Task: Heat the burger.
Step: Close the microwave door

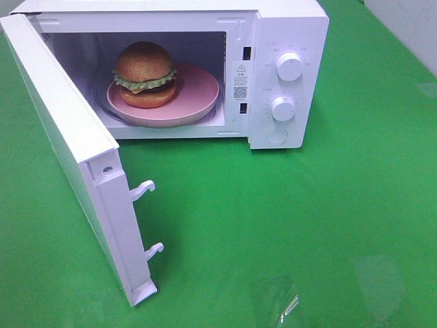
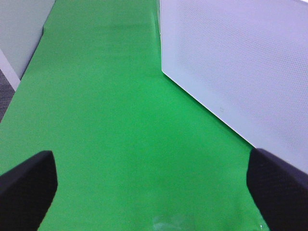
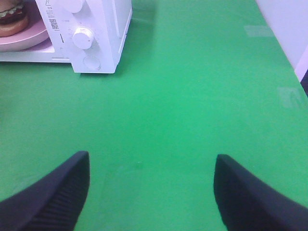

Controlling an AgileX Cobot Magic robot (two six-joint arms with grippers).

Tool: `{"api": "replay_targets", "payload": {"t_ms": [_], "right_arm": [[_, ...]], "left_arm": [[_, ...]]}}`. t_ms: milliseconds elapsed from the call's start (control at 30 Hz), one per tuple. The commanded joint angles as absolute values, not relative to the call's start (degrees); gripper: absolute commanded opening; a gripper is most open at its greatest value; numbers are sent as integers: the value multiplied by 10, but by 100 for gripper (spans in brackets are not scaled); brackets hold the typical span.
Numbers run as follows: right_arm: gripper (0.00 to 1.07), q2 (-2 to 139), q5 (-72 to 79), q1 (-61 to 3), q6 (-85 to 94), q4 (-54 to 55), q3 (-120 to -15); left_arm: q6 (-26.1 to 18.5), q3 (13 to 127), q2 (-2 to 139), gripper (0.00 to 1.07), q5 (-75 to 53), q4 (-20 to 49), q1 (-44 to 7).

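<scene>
Burger (image 1: 144, 74) on pink plate (image 1: 201, 94) inside microwave (image 1: 300, 37), door (image 1: 58, 119) wide open. Left hand (image 2: 151, 192) spread open, empty, above green worktop (image 2: 115, 120). Right hand (image 3: 151, 190) open, empty.

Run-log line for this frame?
burger on pink plate inside microwave | door open | left gripper open, empty | right gripper open, empty | next: probably shut door
</scene>
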State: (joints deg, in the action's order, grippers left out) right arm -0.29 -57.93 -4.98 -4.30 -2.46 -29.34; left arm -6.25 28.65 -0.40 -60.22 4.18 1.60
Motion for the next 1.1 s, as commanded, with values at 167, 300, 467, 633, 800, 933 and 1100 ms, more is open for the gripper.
{"api": "replay_targets", "payload": {"t_ms": [167, 300, 467, 633, 800, 933, 1100], "right_arm": [[71, -17, -575, -46, -36, -22, -292], [70, -17, -575, -46, -36, -22, -292], [70, -17, -575, -46, -36, -22, -292], [70, -17, -575, -46, -36, -22, -292], [70, -17, -575, -46, -36, -22, -292], [70, -17, -575, -46, -36, -22, -292], [70, -17, -575, -46, -36, -22, -292]], "left_arm": [[-63, 284, -13, 100, -594, 46, 18], [-63, 284, -13, 100, -594, 46, 18], [-63, 284, -13, 100, -594, 46, 18], [-63, 284, -13, 100, -594, 46, 18], [-63, 284, -13, 100, -594, 46, 18], [-63, 284, -13, 100, -594, 46, 18], [-63, 284, -13, 100, -594, 46, 18]]}}
